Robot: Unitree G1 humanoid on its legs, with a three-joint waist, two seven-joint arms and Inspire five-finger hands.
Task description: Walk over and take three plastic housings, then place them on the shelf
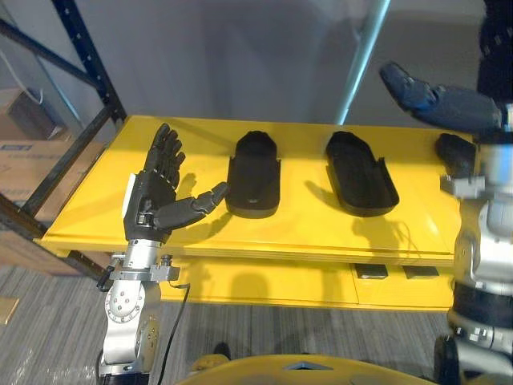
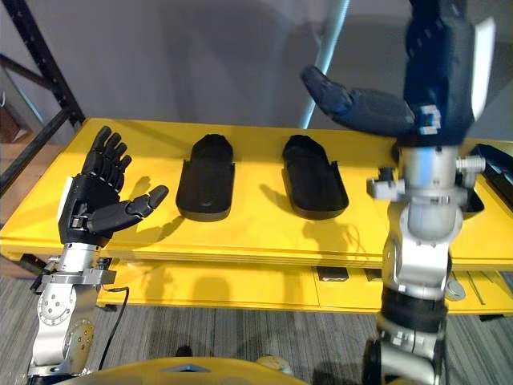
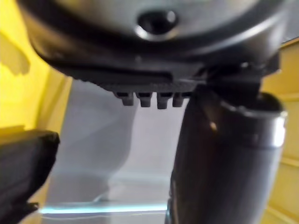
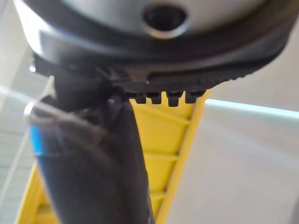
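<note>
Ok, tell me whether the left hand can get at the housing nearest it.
Probably yes: the left hand hovers open, close beside the left housing on the yellow shelf, thumb pointing towards it, with nothing between them but bare shelf top.

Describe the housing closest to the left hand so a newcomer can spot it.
On the yellow shelf, go to the left end of the row of black parts. The leftmost housing lies just beside the thumb of the open left hand. It sits square to the shelf's front edge with its rounded end pointing away, while the middle housing beside it lies skewed.
</note>
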